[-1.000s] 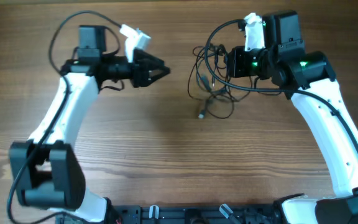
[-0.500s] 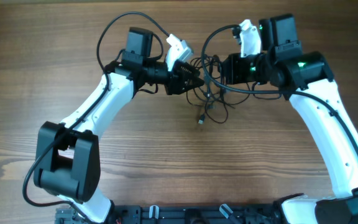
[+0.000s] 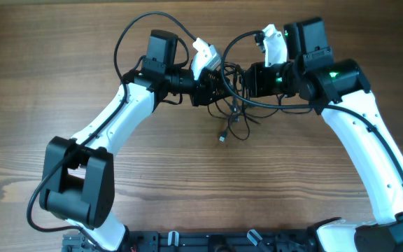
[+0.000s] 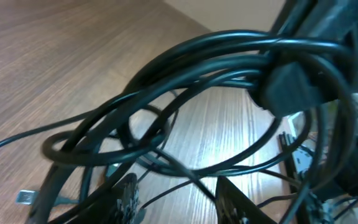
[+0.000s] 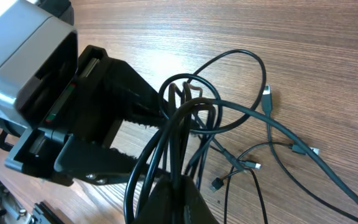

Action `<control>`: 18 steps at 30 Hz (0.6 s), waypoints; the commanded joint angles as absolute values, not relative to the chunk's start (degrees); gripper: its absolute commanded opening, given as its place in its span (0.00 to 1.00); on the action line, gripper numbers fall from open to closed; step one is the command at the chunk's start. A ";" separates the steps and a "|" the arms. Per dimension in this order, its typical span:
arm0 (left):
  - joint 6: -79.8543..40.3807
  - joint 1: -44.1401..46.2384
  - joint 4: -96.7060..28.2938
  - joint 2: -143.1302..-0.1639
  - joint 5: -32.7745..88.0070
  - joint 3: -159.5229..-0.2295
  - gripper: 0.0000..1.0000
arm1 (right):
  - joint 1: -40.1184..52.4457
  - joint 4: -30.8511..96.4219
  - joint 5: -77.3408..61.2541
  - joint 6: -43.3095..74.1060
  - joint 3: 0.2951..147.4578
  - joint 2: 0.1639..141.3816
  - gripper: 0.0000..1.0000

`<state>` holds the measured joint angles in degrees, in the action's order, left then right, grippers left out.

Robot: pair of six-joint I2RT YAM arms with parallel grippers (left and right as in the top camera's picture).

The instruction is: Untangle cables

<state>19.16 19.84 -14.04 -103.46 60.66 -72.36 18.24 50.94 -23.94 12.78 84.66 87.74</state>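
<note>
The cables [image 3: 234, 106] are a tangle of thin black cords between my two grippers at the far middle of the table, with a plug end [image 3: 222, 138] trailing toward me. My right gripper [image 3: 249, 80] is shut on a bunch of the strands; in the right wrist view its fingers [image 5: 180, 186] pinch them and the loops [image 5: 241, 112] fan out over the wood. My left gripper [image 3: 217, 87] is pushed into the tangle from the left. In the left wrist view its fingers [image 4: 179, 202] are open, with thin strands crossing between them and thick loops [image 4: 185, 81] just ahead.
The table [image 3: 187, 182] is brown wood. Several small plug ends [image 5: 267, 99] hang over it from the tangle. Each arm's own thicker black wire [image 3: 128, 35] arcs above its wrist. The arm bases [image 3: 68, 196] stand at the near corners.
My left arm swung right from the left side into the cable tangle. My right gripper shifted slightly left with the strands still in it.
</note>
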 commanded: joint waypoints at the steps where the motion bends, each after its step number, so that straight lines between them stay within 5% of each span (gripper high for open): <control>1: 18.85 20.14 -13.58 -104.27 64.27 -72.05 0.41 | 18.59 50.22 -23.83 13.52 85.12 87.53 0.04; 10: 3.31 19.49 3.03 -104.27 54.35 -72.05 0.42 | 18.59 50.65 -24.03 13.39 85.12 87.53 0.04; 18: 2.07 19.49 1.74 -104.27 36.71 -72.05 0.49 | 18.59 51.57 -24.05 12.80 85.12 87.53 0.04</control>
